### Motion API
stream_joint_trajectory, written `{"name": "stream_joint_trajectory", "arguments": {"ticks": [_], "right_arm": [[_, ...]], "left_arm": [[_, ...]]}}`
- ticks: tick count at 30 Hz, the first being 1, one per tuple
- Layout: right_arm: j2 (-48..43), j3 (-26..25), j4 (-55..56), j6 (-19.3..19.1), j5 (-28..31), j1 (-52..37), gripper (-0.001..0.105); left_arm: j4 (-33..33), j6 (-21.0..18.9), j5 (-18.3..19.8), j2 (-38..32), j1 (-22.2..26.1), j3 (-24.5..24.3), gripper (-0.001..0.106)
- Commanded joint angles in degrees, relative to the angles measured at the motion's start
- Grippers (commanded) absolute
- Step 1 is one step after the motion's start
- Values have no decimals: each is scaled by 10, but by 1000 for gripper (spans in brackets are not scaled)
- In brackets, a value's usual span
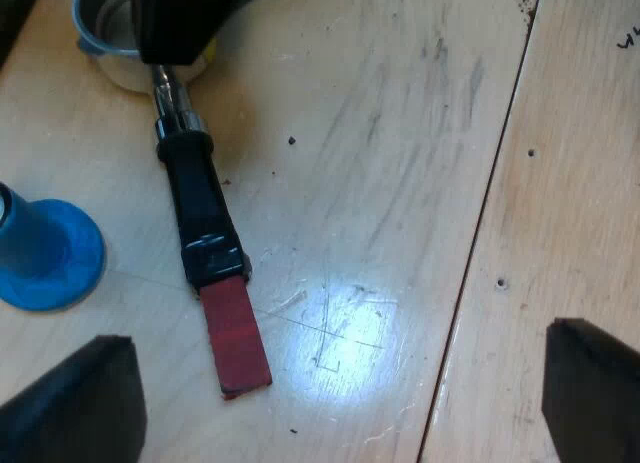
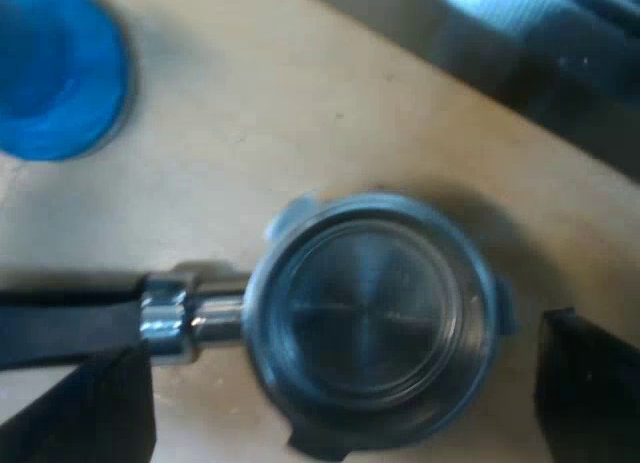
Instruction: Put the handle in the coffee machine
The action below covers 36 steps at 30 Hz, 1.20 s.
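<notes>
The metal holder [image 1: 200, 213] lies flat on the wooden table, its dark handle ending in a red tip [image 1: 236, 335]. My left gripper [image 1: 335, 398] hovers open above the bare wood just past that red tip, with nothing between its fingers. The right arm's gripper [image 1: 190, 18] hangs over the holder's basket end. In the right wrist view I look straight down into the round empty basket [image 2: 370, 313], and my right gripper [image 2: 345, 398] is open. One finger is over the handle's neck [image 2: 170, 318] and the other is beyond the basket's rim.
A blue tamper [image 1: 40, 253] [image 2: 55, 73] stands on the table close beside the holder's handle. The machine's shiny metal base [image 2: 520, 53] runs near the basket. A seam between table boards [image 1: 480, 223] passes by the left gripper.
</notes>
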Motion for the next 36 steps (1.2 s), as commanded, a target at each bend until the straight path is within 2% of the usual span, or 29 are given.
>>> {"name": "stream_joint_trajectory", "arguments": {"ticks": [1,6,24,26,28,29,31,32,33,36], "right_arm": [[9,-4,-8,-8,-21,-14,78],[18,-4,-22,-11,-45,-22,78],[58,-4,-29,-9,-66,-22,76],[58,-4,-29,-9,-72,-22,67],[58,-4,-29,-7,-72,-22,46],[58,-4,-29,-7,-72,-22,42],[58,-4,-29,5,-72,-22,12],[58,-4,-29,12,-72,-22,4],[58,-4,-29,33,-72,-22,0],[57,-4,-23,54,-72,-22,0]], "left_arm": [[-3,-8,3,-3,-4,-3,82],[-3,-8,3,-3,-4,-3,82],[-3,-8,4,-3,-4,-3,82],[-3,-8,4,-3,-4,-3,82],[-3,-8,4,-3,-4,-3,82],[-3,-8,4,-3,-4,-3,82],[-3,-8,4,-3,-4,-3,82],[-3,-8,4,-3,-4,-3,82],[-3,-8,4,-3,-4,-3,82],[-3,-8,4,-3,-4,-3,82]]}}
